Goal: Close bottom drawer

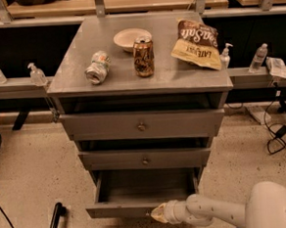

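Observation:
The bottom drawer (115,209) is the lowest of three grey drawers in the cabinet and stands pulled out, its plain grey box empty inside. Its slim front panel faces me near the lower edge of the camera view. My gripper (157,214) comes in from the lower right on a white arm (218,211) and sits against the middle of that front panel, just right of the knob. The middle drawer (145,159) and the top drawer (141,126) above it stand slightly out too.
On the cabinet top (72,81) lie a crushed can (97,67), a white bowl (131,39), an upright brown can (143,57) and a chip bag (197,43). Bottles stand on side rails. A black pole (55,222) and cables (277,136) lie on the floor.

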